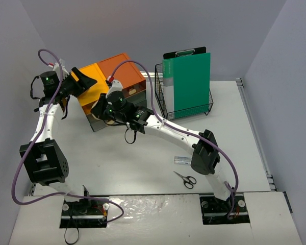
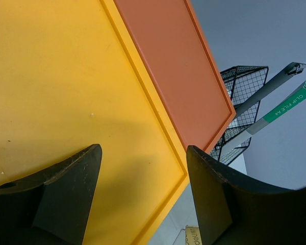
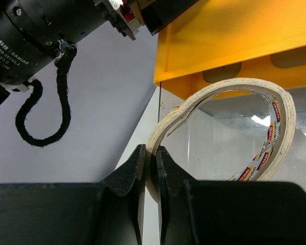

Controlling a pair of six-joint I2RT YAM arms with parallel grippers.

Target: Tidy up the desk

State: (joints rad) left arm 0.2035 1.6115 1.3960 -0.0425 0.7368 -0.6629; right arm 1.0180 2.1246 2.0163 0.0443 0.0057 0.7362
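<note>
The white desk (image 1: pixel 143 163) carries a dark drawer unit with a yellow top (image 1: pixel 92 89) and an orange top (image 1: pixel 123 69) at the back left. My left gripper (image 1: pixel 86 80) hovers over the yellow top (image 2: pixel 66 76), jaws open and empty (image 2: pixel 143 150). My right gripper (image 1: pixel 99 109) is at the front of the unit. In the right wrist view it (image 3: pixel 152 153) is shut on the rim of a flattened beige tape roll (image 3: pixel 176 115), held before a clear drawer front (image 3: pixel 229 148) under the yellow lid.
A black wire basket (image 1: pixel 166 102) holding an upright green clipboard (image 1: pixel 186 84) stands right of the drawer unit. Black-handled scissors (image 1: pixel 185 178) and a small pale stick-shaped item (image 1: pixel 182 160) lie near the right arm's base. Grey walls enclose the desk.
</note>
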